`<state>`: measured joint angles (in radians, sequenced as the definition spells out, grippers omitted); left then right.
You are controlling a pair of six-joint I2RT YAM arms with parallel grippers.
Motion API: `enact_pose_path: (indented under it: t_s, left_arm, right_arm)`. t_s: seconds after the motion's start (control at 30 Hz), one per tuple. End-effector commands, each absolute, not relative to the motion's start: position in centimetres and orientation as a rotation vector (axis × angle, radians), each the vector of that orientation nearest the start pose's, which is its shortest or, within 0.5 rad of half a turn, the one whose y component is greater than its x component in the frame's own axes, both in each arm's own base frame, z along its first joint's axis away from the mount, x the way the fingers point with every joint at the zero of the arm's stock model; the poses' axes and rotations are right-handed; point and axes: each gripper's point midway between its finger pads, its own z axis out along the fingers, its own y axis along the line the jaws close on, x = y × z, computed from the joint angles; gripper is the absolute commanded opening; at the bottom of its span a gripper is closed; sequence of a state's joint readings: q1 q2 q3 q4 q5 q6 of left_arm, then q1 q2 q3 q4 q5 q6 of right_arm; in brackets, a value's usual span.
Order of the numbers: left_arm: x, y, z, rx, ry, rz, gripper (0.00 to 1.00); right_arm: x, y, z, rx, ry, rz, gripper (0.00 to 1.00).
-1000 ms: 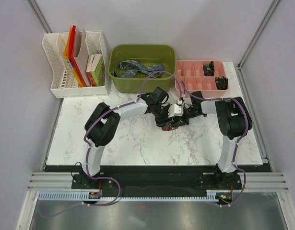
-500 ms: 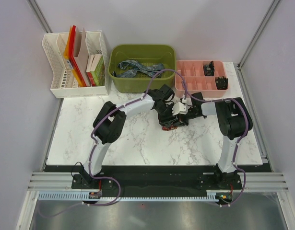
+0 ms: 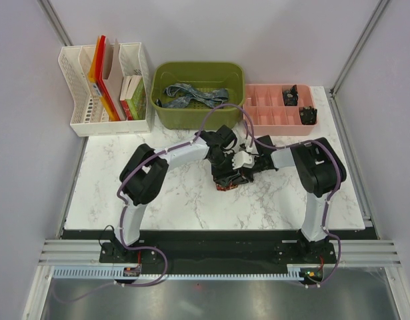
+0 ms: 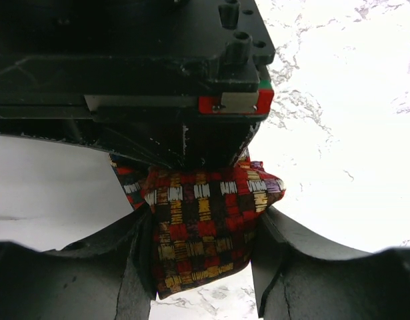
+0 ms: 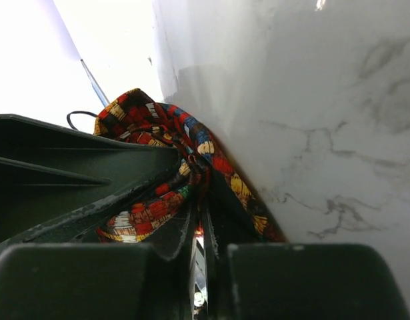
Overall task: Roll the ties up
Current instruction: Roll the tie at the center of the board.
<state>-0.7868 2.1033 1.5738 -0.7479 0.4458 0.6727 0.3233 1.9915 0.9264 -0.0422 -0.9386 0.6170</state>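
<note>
A red, orange and dark patterned tie (image 3: 223, 186) lies wound into a compact roll near the middle of the marble table. In the left wrist view the roll (image 4: 205, 200) sits squeezed between both black fingers of my left gripper (image 4: 203, 233), which is shut on it. My right gripper (image 3: 240, 173) comes in from the right, and its narrow jaws reach into the heart of the roll. In the right wrist view the right gripper (image 5: 203, 179) stands almost together, with folds of the tie (image 5: 145, 117) pinched at its tips. A blue-grey tie (image 3: 191, 95) lies loose in the green bin.
The green bin (image 3: 198, 120) stands at the back centre. A pink divided tray (image 3: 275, 115) with small dark items is to its right. A white file rack (image 3: 78, 100) with folders and books is at the back left. Both arms meet over the table's middle.
Both grippers and the rolled tie have shifted slightly left and toward the near edge. The left arm has swung round the roll. A thin slit now shows between the right jaws.
</note>
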Motion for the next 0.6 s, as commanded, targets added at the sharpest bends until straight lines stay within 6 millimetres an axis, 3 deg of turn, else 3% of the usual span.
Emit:
enact_pose_path:
  t_s: [0.0,0.13,0.27,0.57]
  left_arm:
    - [24.2,-29.9,-4.0,2.064,2.252,-0.528,0.32]
    - [24.6,-29.9,-4.3,2.070,2.236,-0.533,0.32]
    - [24.8,-29.8,-4.5,2.081,2.231,-0.528,0.31]
    - [25.0,-30.0,-4.3,2.090,2.215,-0.532,0.32]
  right_arm:
    - [28.1,23.7,1.1,0.079,2.782,1.473,0.15]
    - [29.0,22.1,3.3,0.042,2.724,1.473,0.28]
    - [29.1,22.1,5.2,-0.008,2.690,1.502,0.41]
    - [28.5,22.2,6.6,0.003,2.653,1.549,0.53]
